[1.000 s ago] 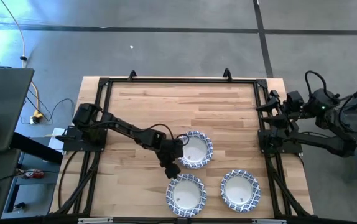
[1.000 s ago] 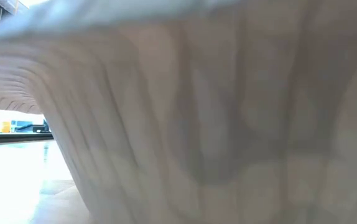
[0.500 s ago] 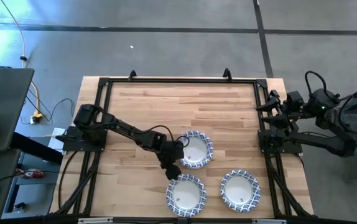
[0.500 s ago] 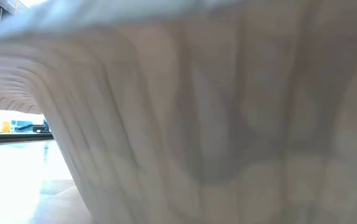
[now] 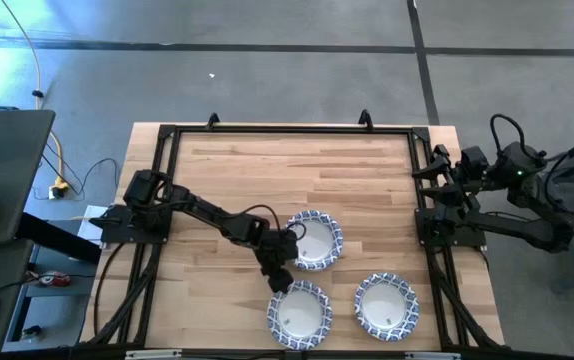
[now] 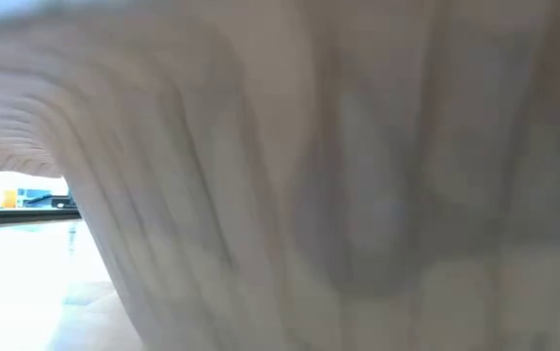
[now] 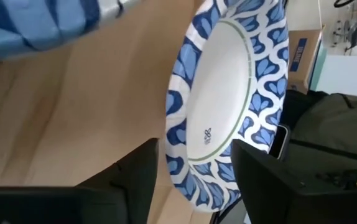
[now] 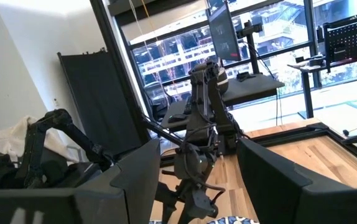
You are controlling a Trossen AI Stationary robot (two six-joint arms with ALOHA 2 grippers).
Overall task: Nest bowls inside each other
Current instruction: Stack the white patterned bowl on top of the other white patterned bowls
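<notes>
Three bowls with blue-and-white rims rest on the wooden table: one in the middle [image 5: 314, 240], one near left [image 5: 300, 310], one near right [image 5: 386, 305]. My left gripper [image 5: 278, 279] is open and slants down at the far-left rim of the near-left bowl [image 7: 228, 93]. Its fingers stand on either side of that rim. The middle bowl's rim [image 7: 35, 25] shows close beside it. A bowl's ribbed white wall [image 6: 358, 195] fills the low view. My right gripper [image 5: 429, 172] waits open, raised at the table's right edge. My left gripper [image 7: 194, 168] has the near-left bowl's far-left rim [image 7: 177, 149] between its fingers, one finger over the bowl's inside and one outside it. It comes slanting down from the far left. I cannot tell whether the pads touch the rim. The bowl sits on the table.
A black metal frame [image 5: 167, 140] runs around the tabletop. The far half of the table [image 5: 287, 170] is bare wood. Beyond the near edge, the left wrist view shows a cardboard box [image 7: 303, 56] and dark bags [image 7: 334, 124].
My left gripper has gone a little toward the table's near edge and down, closer to the near-left bowl. In the low view the bowl's ribbed wall has shifted and blurred, and now covers the top left corner.
</notes>
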